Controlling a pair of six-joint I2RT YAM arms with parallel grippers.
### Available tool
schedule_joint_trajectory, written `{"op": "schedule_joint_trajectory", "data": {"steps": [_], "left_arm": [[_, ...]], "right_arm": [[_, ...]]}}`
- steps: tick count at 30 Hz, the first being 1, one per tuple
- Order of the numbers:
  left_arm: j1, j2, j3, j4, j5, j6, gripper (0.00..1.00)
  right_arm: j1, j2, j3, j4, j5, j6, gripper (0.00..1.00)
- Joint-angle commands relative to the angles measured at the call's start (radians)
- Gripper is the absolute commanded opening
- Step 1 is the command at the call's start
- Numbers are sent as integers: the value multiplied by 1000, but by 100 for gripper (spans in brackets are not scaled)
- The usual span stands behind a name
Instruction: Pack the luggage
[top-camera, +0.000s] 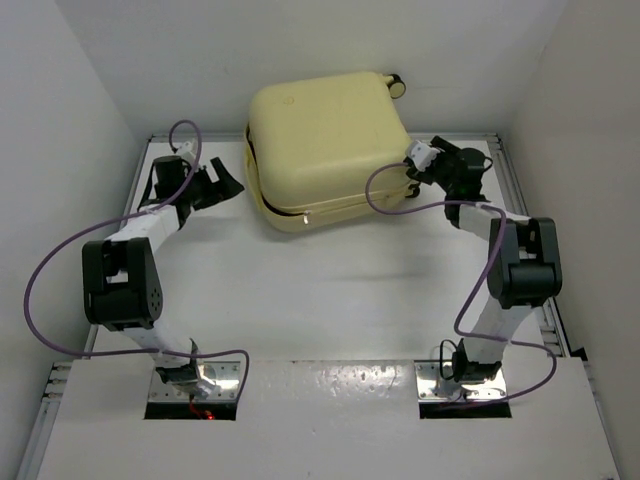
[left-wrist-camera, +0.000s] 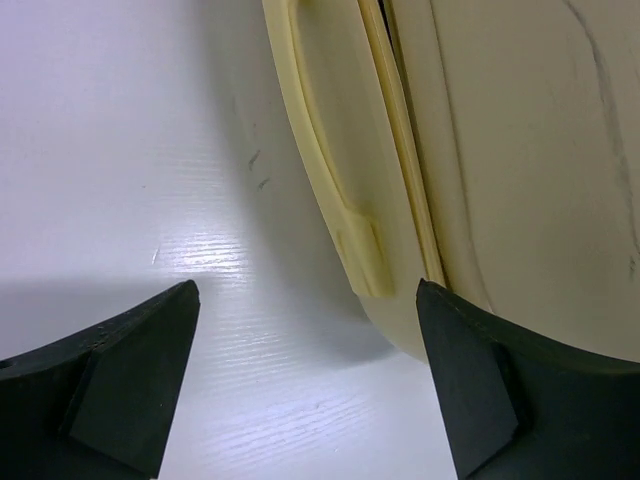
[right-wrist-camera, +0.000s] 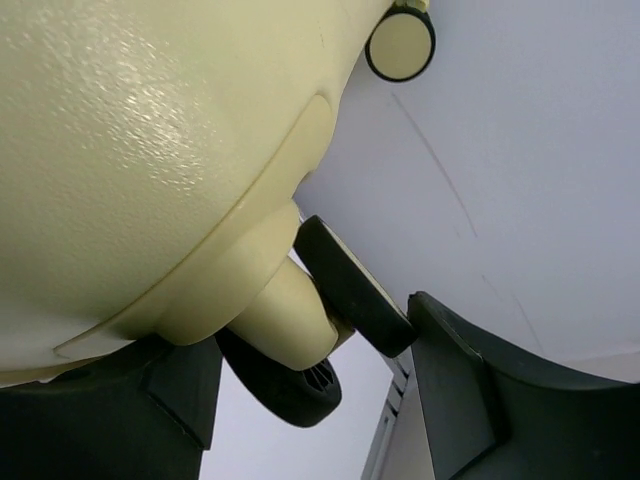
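Note:
The luggage (top-camera: 325, 150) is a pale cream-yellow hard-shell suitcase lying shut at the back middle of the white table (top-camera: 330, 290). My left gripper (top-camera: 225, 185) is open and empty just left of it. In the left wrist view the gripper (left-wrist-camera: 305, 290) faces the luggage's (left-wrist-camera: 520, 150) side and its moulded handle (left-wrist-camera: 330, 130). My right gripper (top-camera: 420, 160) is at the luggage's right side. In the right wrist view it (right-wrist-camera: 310, 330) stands open with a black caster wheel (right-wrist-camera: 350, 285) between its fingers, under the shell (right-wrist-camera: 150, 130). The wheel touches or nearly touches the right finger.
A second wheel (right-wrist-camera: 400, 45) shows at the luggage's far corner, also in the top view (top-camera: 398, 85). White walls close in the table at the back and sides. A metal rail (top-camera: 520, 190) runs along the right edge. Purple cables (top-camera: 400, 205) loop off both arms.

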Motion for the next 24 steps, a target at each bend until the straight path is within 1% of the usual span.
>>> {"op": "schedule_joint_trajectory", "data": {"steps": [1,3,8,9,13,14,16,17,18,19,20,21,22,23,24], "left_arm": [[0,-21,3,29,-61,-54,95],[0,6,17,44,-84,-65,95],[-11,57,72,44,-142,-97,96],[-11,69,83,44,-158,-106,96],[-20,91,115,66,-181,-128,96],[-31,101,115,75,-190,-128,96],[-31,113,128,86,-202,-137,96],[-31,114,138,86,-213,-146,96],[-40,133,138,95,-213,-146,96],[-40,144,170,95,-213,-159,96],[-40,155,187,95,-213,-168,96],[-51,164,203,95,-213,-168,96],[-60,173,216,95,-213,-168,96],[-80,187,242,95,-242,-153,94],[-93,187,261,67,-265,-140,92]], "right_arm": [[15,-51,53,201,261,78,58],[11,-88,23,137,261,87,64],[-5,-180,-39,-7,330,123,74],[-8,-191,-49,-87,336,126,78],[-38,-240,-104,-202,351,123,84],[-44,-249,-115,-215,352,127,84],[-60,-260,-140,-245,402,165,84],[-81,-277,-143,-278,408,211,84],[-90,-307,-147,-298,401,292,82],[-100,-326,-151,-402,360,340,79],[-133,-364,-149,-441,308,492,77],[-140,-404,-152,-475,190,543,75],[-146,-421,-161,-537,160,592,72],[-147,-438,-177,-548,131,641,68],[-144,-487,-181,-555,109,790,65]]}}
